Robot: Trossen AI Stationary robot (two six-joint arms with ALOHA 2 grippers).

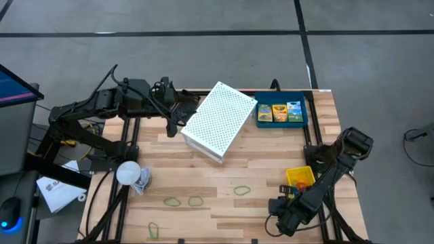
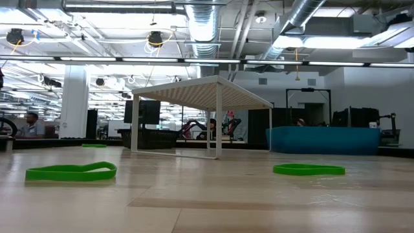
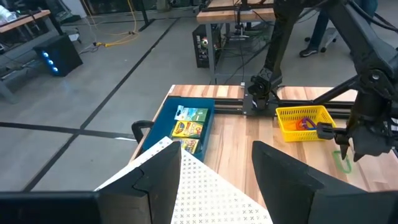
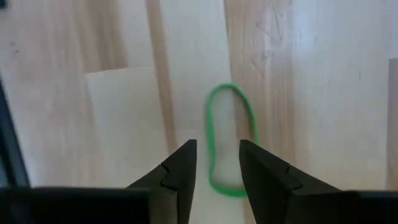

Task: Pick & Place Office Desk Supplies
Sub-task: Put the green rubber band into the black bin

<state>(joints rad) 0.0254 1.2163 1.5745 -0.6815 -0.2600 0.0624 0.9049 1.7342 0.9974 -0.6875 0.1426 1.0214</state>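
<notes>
A green rubber band (image 4: 211, 134) lies flat on the wood. My right gripper (image 4: 217, 162) points down over it, open, a fingertip on either side of the band's nearer end. It is near the table's front right (image 1: 279, 215). Three more green bands (image 1: 172, 200) (image 1: 196, 200) (image 1: 242, 190) lie mid-table. The yellow mesh tray (image 1: 300, 177) holds orange bands. The blue tray (image 1: 281, 112) holds three crayon packs (image 3: 188, 129). My left gripper (image 3: 214, 180) is open over a corner of the white perforated stand (image 1: 217, 118). My left gripper's fingers (image 3: 158, 177) stand over the top of the white stand at its left corner (image 1: 182, 129), coming almost level from the table's left. I cannot tell whether they touch it. The stand's legs (image 2: 218, 123) rest on the table.
A white bulb-like object (image 1: 129, 173) sits at the left edge. Another green band (image 1: 153, 229) lies by the front edge. Bare wood runs between the bands and the stand. People and desks show in the room behind the table.
</notes>
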